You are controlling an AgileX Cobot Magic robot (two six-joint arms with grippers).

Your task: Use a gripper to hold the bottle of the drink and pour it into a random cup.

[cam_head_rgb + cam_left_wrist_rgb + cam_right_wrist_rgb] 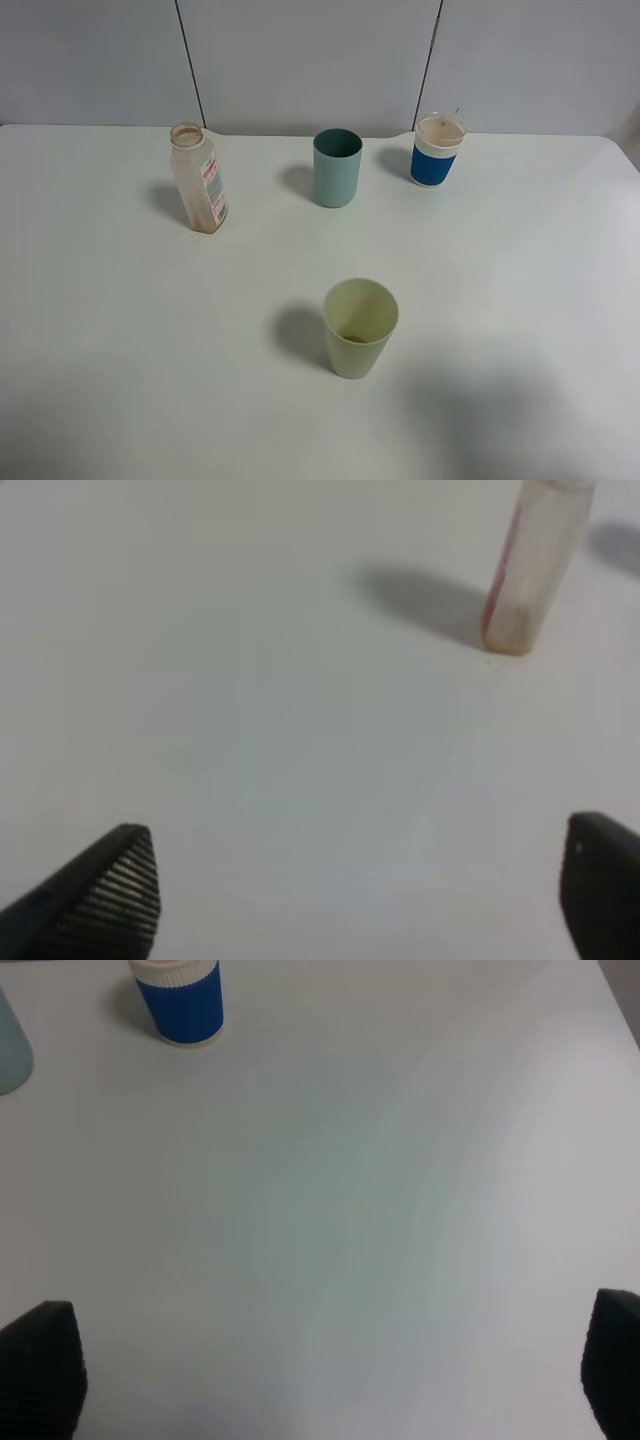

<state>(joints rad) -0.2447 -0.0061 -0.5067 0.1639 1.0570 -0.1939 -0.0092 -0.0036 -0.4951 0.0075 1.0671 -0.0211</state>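
Note:
The bottle of the drink (200, 180) stands upright and capless at the back left of the white table. It also shows in the left wrist view (525, 570), well ahead of my left gripper (360, 890). The teal cup (337, 168) stands upright at the back middle; its edge shows in the right wrist view (10, 1050). My left gripper is open and empty, its dark ribbed fingertips (120, 880) wide apart. My right gripper (330, 1370) is open and empty over bare table, its fingertips (45, 1360) wide apart. Neither gripper shows in the exterior view.
A pale yellow-green cup (360, 327) stands at the front middle. A blue-and-white cup with a tan top (438, 150) stands at the back right, also in the right wrist view (180, 1000). Grey wall panels rise behind the table's far edge (300, 130).

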